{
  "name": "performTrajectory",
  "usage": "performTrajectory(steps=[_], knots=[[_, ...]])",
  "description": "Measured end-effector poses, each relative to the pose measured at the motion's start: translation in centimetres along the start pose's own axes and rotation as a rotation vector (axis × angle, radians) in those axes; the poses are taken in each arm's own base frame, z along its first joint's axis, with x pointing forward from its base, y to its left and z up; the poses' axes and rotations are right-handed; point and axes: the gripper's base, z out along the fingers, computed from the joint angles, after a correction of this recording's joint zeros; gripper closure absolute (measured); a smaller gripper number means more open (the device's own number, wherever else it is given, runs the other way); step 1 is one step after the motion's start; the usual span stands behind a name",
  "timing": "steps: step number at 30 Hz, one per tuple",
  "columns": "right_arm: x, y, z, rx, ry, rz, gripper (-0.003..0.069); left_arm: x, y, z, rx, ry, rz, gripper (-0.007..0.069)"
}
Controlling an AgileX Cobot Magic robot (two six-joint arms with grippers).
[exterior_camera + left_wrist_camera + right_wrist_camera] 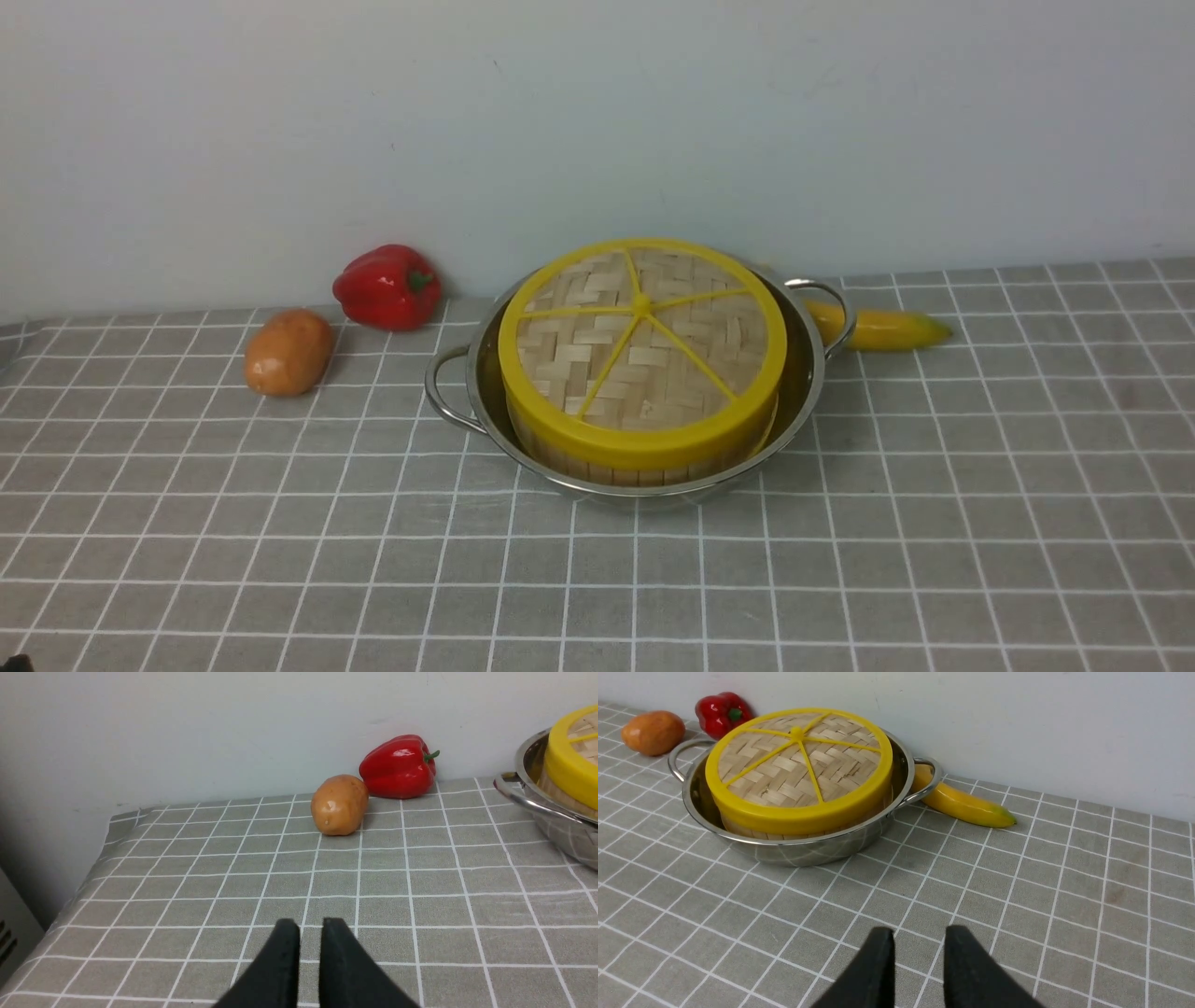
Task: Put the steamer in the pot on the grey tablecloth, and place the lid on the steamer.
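Observation:
The pot (805, 373) stands on the grey tablecloth (840, 560) near the back wall. The steamer (635, 469) sits inside it, with only its slat wall showing. The lid (644, 345) lies flat on top of the steamer. Neither gripper shows in the front view. In the left wrist view my left gripper (310, 924) is empty with its jaws almost together, over bare cloth well away from the pot (551, 812). In the right wrist view my right gripper (920, 933) is empty with its jaws slightly apart, over cloth in front of the pot (808, 851) and lid (798, 770).
A potato (288, 351) and a red bell pepper (387, 287) lie left of the pot by the wall. A banana (882, 329) lies behind the pot's right handle. The cloth's left edge drops off in the left wrist view (93, 868).

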Motion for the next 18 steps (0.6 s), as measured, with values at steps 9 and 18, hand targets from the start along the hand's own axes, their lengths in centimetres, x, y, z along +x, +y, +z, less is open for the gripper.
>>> performTrajectory(steps=[9,18], knots=[[0.00,0.00,0.00,0.000,0.000,0.000,0.0441,0.00,0.00,0.00,0.000,0.000,0.000,0.0542],[0.29,-0.57,-0.01,0.112,-0.033,0.041,0.0420,0.00,0.00,0.00,0.000,0.000,0.000,0.0529]])
